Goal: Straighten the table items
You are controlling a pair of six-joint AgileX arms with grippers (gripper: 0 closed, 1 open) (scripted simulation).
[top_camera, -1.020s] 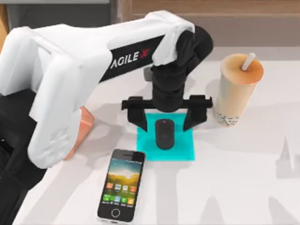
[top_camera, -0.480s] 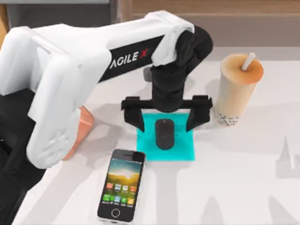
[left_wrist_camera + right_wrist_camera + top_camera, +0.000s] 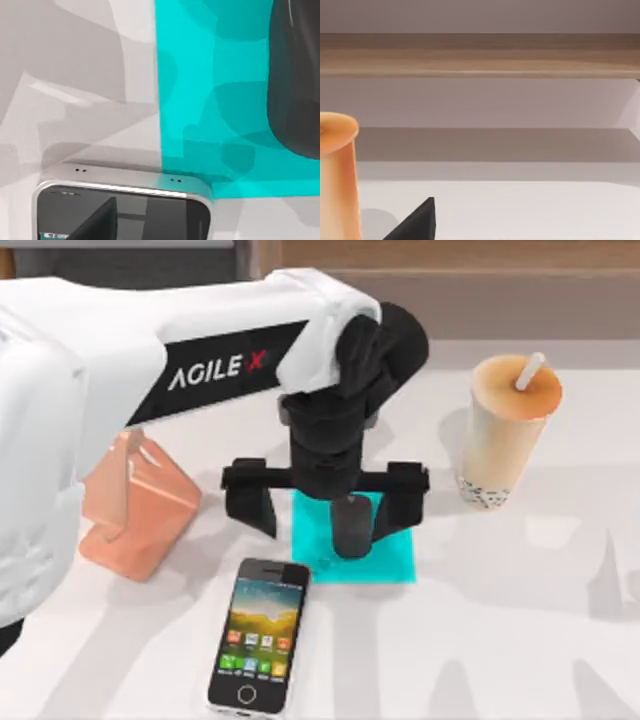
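Leftward now, the left gripper [image 3: 325,508] hangs wide open and empty, off the mouse [image 3: 351,526]; drop squarely over the smartphone [image 3: 258,636] next.

Rose-pink phone stand [image 3: 135,510] sits at left of the frame, approx. mid-height, upright and angled. Flat cyan square pad [image 3: 395,555] lies near centre of the frame. Wooden and grey shelving [image 3: 480,55] runs along upper edge.
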